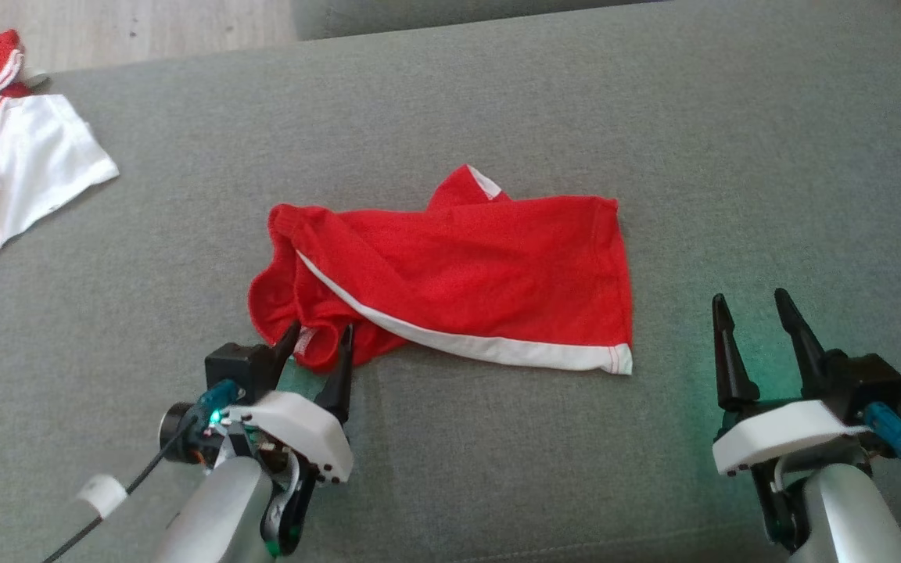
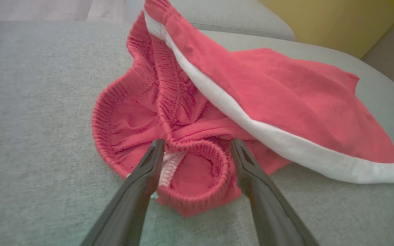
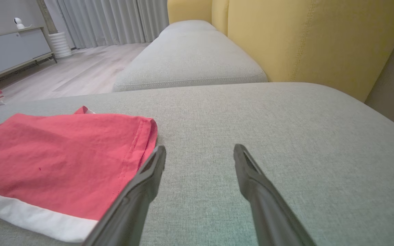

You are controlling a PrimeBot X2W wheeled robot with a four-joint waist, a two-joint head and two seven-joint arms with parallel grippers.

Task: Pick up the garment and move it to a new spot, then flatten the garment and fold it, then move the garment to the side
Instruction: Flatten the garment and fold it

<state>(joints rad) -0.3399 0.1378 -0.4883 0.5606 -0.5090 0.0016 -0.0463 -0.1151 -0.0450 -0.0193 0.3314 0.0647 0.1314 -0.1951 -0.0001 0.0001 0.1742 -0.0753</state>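
The garment is a pair of red shorts with a white hem band, lying loosely spread in the middle of the grey cushion. Its elastic waistband is bunched at the near left corner. My left gripper stands open there, one finger on each side of that waistband fold, which rests on the cushion between them. My right gripper is open over bare cushion, a short way right of the garment's white-edged corner. Nothing lies between its fingers.
A second red and white garment lies at the far left edge of the grey cushion. Beyond it are another grey seat, yellow backrests to the right, and wooden floor.
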